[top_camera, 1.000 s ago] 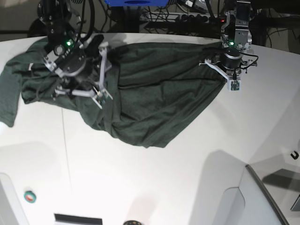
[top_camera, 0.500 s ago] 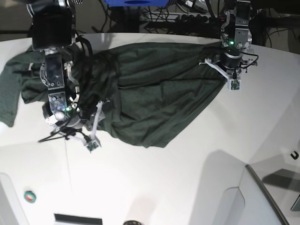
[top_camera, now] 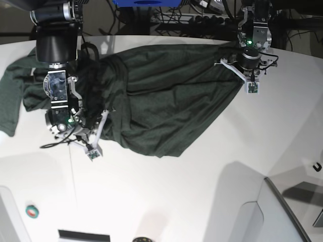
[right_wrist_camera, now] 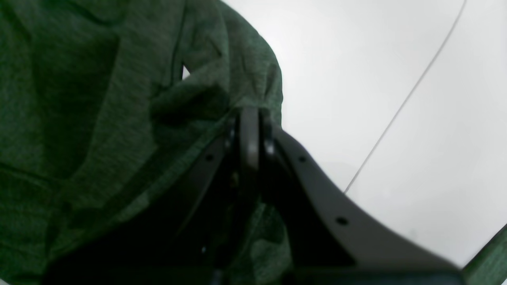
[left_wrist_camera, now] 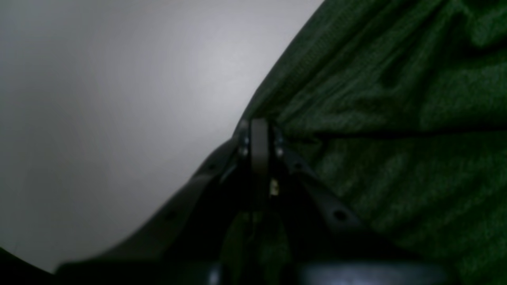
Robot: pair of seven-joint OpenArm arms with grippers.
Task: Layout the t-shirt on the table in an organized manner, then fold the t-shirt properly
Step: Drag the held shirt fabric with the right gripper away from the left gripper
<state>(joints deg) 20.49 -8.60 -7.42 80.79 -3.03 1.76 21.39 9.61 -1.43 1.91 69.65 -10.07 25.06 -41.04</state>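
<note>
Rumpled knit t-shirt (top_camera: 166,101), smooth table (top_camera: 202,201)

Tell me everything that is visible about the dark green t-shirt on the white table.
The dark forest-green knit t-shirt is plain, without print, and looks soft. It lies bunched and wrinkled on the smooth white table, not yet flat. In the base view, one sleeve spreads toward the left edge and the body hangs in folds toward the front. The left pincer is shut on an edge at the shirt's far right corner. The right pincer is shut on a fold at its lower left edge.
</note>
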